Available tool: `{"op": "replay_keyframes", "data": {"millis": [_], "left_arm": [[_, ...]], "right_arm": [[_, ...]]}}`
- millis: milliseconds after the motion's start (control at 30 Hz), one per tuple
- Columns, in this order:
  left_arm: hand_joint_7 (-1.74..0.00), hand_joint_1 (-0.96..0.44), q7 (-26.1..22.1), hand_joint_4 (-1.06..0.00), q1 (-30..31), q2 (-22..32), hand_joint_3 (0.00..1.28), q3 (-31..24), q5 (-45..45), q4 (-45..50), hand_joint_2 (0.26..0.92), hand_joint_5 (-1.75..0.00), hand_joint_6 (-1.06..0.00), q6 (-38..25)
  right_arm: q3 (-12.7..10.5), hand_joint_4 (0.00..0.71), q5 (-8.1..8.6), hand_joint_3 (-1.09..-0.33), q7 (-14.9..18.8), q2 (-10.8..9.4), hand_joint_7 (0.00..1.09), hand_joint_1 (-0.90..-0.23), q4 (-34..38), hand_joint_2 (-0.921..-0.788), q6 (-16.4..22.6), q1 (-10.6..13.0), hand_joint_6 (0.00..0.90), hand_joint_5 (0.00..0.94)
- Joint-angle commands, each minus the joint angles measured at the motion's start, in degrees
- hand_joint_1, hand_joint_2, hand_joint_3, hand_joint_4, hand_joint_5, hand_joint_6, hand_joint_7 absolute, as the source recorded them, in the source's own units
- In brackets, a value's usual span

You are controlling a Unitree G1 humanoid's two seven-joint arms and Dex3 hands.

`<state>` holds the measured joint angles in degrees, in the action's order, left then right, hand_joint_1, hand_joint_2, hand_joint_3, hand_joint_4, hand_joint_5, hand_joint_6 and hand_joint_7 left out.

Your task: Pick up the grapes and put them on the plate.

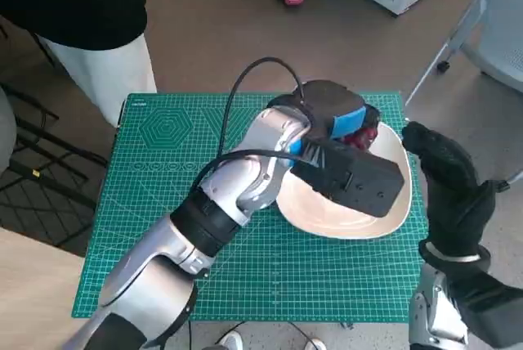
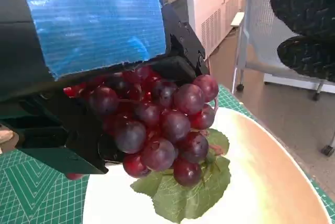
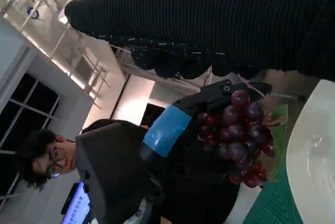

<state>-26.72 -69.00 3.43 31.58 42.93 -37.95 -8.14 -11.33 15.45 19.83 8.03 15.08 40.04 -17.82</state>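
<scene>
From the head view, the left hand (image 1: 339, 133), black with blue tape across its back, reaches over the far part of the white plate (image 1: 384, 211) on the green cutting mat (image 1: 163, 170). A bit of the dark red grapes (image 1: 368, 135) shows just past the tape, above the plate's far rim. The right hand (image 1: 445, 178) in its black knitted glove hangs beside the plate's right edge, grasping nothing, fingers loosely curved. A person in a black top and pale trousers (image 1: 106, 64) stands beyond the mat's far left corner.

From the left wrist view, the left hand (image 2: 104, 51) grips the grapes (image 2: 162, 124) from the side; the bunch and its green leaves (image 2: 186, 192) hang over the plate (image 2: 272, 182), leaves hanging clear of it. The gloved right hand (image 2: 306, 25) shows beyond.

From the right wrist view, the glove (image 3: 220, 20) lies near the camera with the held grapes (image 3: 238, 135) beyond it, beside the plate (image 3: 314, 156). A person (image 3: 42, 156) sits behind
</scene>
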Motion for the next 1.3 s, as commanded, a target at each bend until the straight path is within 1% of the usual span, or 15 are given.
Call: {"op": "replay_keyframes", "data": {"millis": [33, 167, 200, 233, 300, 333, 367, 400, 467, 567, 667, 767, 1000, 1167, 1300], "left_arm": [[-0.18, 0.35, 1.15, -0.49, 0.48, -0.76, 0.24, -0.87, -2.41, 0.01, 0.921, -1.44, -0.58, 1.89], [-0.08, 0.35, 1.48, -0.53, 0.91, -0.99, 0.22, -1.37, -4.4, -1.74, 0.915, -1.4, -0.43, 3.32], [-0.06, 0.33, 1.51, -0.5, 0.97, -0.96, 0.21, -1.44, -4.8, -2.19, 0.909, -1.34, -0.4, 3.65], [-0.05, 0.26, 1.55, -0.43, 1.03, -0.9, 0.2, -1.48, -5.15, -2.62, 0.899, -1.17, -0.37, 4.0], [-0.02, 0.04, 1.6, -0.24, 1.12, -0.75, 0.14, -1.51, -5.72, -3.44, 0.872, -0.66, -0.32, 4.64], [-0.02, -0.07, 1.59, -0.16, 1.11, -0.69, 0.1, -1.49, -5.95, -3.81, 0.863, -0.44, -0.29, 4.88], [-0.01, -0.15, 1.53, -0.11, 1.09, -0.63, 0.08, -1.51, -6.19, -4.17, 0.859, -0.29, -0.27, 5.06], [-0.01, -0.22, 1.42, -0.08, 1.05, -0.58, 0.07, -1.55, -6.42, -4.51, 0.858, -0.2, -0.25, 5.18], [0.0, -0.32, 1.24, -0.04, 0.92, -0.52, 0.05, -1.7, -6.84, -5.31, 0.861, -0.1, -0.22, 5.41], [0.0, -0.42, 1.4, -0.02, 0.74, -0.41, 0.03, -1.9, -7.28, -6.48, 0.868, -0.03, -0.19, 5.82], [0.0, -0.45, 2.14, -0.02, 0.94, -0.07, 0.02, -2.03, -7.62, -7.35, 0.876, -0.01, -0.18, 6.47], [0.0, -0.46, 3.49, -0.02, 1.57, 0.54, 0.02, -2.03, -7.73, -7.84, 0.888, -0.01, -0.18, 7.78], [0.0, -0.42, 7.13, -0.02, 5.0, 3.48, 0.01, -2.96, -8.33, -5.87, 0.911, 0.0, -0.18, 12.46], [-0.01, -0.41, 11.92, -0.03, 7.13, 6.03, 0.01, -4.78, -9.05, -6.09, 0.917, -0.01, -0.2, 17.99], [-0.02, -0.42, 16.96, -0.06, 8.9, 7.72, 0.02, -8.03, -11.52, -8.2, 0.92, -0.02, -0.22, 23.79]], "right_arm": [[0.02, 0.342, -0.23, -0.754, -0.46, -0.15, 0.25, -0.645, 1.36, -0.921, -0.11, 0.72, 0.061, 0.0], [0.03, 0.341, -0.1, -0.754, -0.36, -0.14, 0.24, -0.644, 1.81, -0.921, 0.22, 0.61, 0.062, 0.0], [0.03, 0.341, -0.11, -0.754, -0.37, -0.15, 0.24, -0.644, 1.9, -0.921, 0.33, 0.59, 0.063, 0.001], [0.03, 0.342, -0.11, -0.753, -0.36, -0.16, 0.24, -0.645, 2.01, -0.921, 0.43, 0.55, 0.063, 0.001], [0.04, 0.342, -0.02, -0.752, -0.3, -0.17, 0.24, -0.645, 2.26, -0.921, 0.61, 0.44, 0.065, 0.001], [0.05, 0.342, 0.05, -0.752, -0.25, -0.18, 0.24, -0.645, 2.42, -0.921, 0.69, 0.37, 0.066, 0.001], [0.09, 0.342, 0.11, -0.751, -0.21, -0.21, 0.24, -0.646, 2.56, -0.921, 0.76, 0.27, 0.067, 0.001], [0.14, 0.343, 0.16, -0.751, -0.17, -0.24, 0.24, -0.646, 2.71, -0.921, 0.81, 0.17, 0.067, 0.001], [0.26, 0.343, 0.24, -0.751, -0.1, -0.3, 0.23, -0.646, 2.95, -0.921, 0.87, -0.07, 0.069, 0.001], [0.38, 0.343, 0.39, -0.751, 0.03, -0.3, 0.23, -0.646, 3.29, -0.921, 0.9, -0.39, 0.07, 0.001], [0.43, 0.342, 0.72, -0.751, 0.34, -0.22, 0.23, -0.647, 3.84, -0.921, 0.89, -0.74, 0.071, 0.001], [0.38, 0.341, 1.26, -0.752, 0.9, -0.03, 0.22, -0.647, 4.58, -0.921, 1.0, -1.14, 0.071, 0.0], [0.27, 0.339, 2.34, -0.751, 2.25, 0.28, 0.22, -0.648, 5.9, -0.921, 1.18, -2.15, 0.073, 0.0], [0.22, 0.332, 3.15, -0.753, 3.24, 0.43, 0.22, -0.648, 7.01, -0.921, 1.11, -2.9, 0.074, 0.0], [0.24, 0.331, 3.54, -0.752, 3.87, 0.45, 0.21, -0.647, 7.65, -0.921, 0.99, -3.51, 0.078, 0.0]]}}
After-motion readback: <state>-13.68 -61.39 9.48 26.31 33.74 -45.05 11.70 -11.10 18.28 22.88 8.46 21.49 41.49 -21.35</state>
